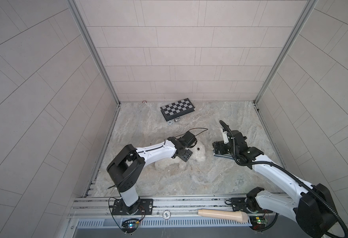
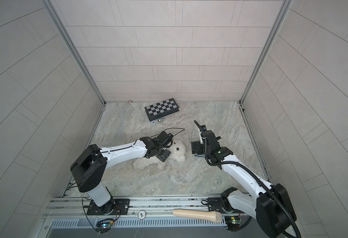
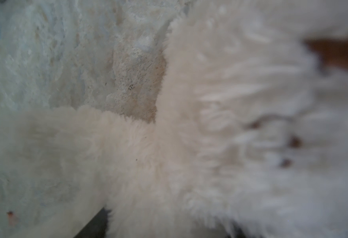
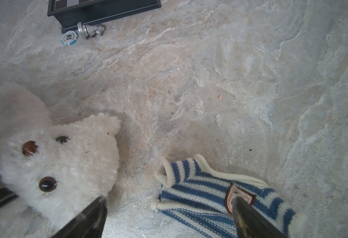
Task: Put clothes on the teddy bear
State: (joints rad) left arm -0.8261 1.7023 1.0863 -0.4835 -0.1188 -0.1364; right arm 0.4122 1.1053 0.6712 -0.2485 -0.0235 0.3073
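Observation:
The teddy bear (image 1: 198,155) (image 2: 179,152), fluffy and white, lies on the stone table left of centre, head toward the middle. My left gripper (image 1: 187,157) (image 2: 164,156) is pressed down into it by the neck. In the left wrist view fur (image 3: 189,134) fills the frame between two dark fingertips (image 3: 96,223); whether they pinch it does not show. A blue-and-white striped shirt (image 4: 201,195) with a badge lies flat to the right of the bear's head (image 4: 62,164). My right gripper (image 4: 169,216) (image 1: 217,151) hovers open over it, nothing between its fingers. In both top views the shirt is mostly hidden.
A folded chessboard (image 1: 177,108) (image 4: 99,8) lies at the back, with a poker chip (image 1: 170,123) (image 4: 69,37) and a silver chess piece (image 1: 177,120) (image 4: 90,29) beside it. A beige cylinder (image 1: 222,214) rests on the front rail. Tiled walls close in three sides.

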